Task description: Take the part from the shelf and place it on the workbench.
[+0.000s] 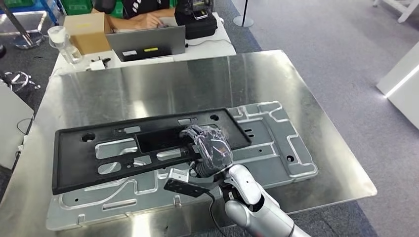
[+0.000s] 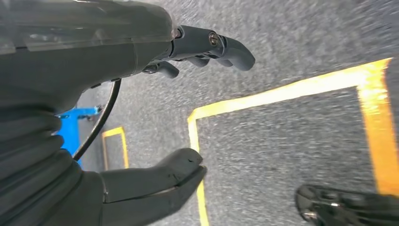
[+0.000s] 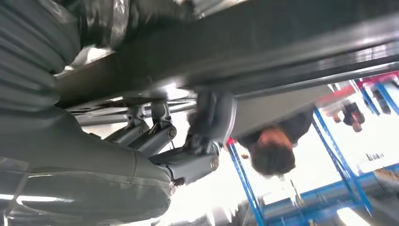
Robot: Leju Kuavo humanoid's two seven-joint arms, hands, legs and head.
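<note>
Brushed, glossy steel on the workbench (image 1: 163, 79), a matt black plastic-looking part (image 1: 108, 153) lying over a dull pressed-metal plate (image 1: 276, 143), the right hand (image 1: 210, 148) wrapped in what may be shiny film, rough grey carpet (image 2: 291, 155) below.

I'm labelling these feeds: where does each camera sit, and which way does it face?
Head view: high on the body, looking down at the steel workbench; right hand on the black part.
Left wrist view: behind the left hand, facing the floor.
Right wrist view: behind the right hand, against the part.
Head and right wrist views share hand and part.
</note>
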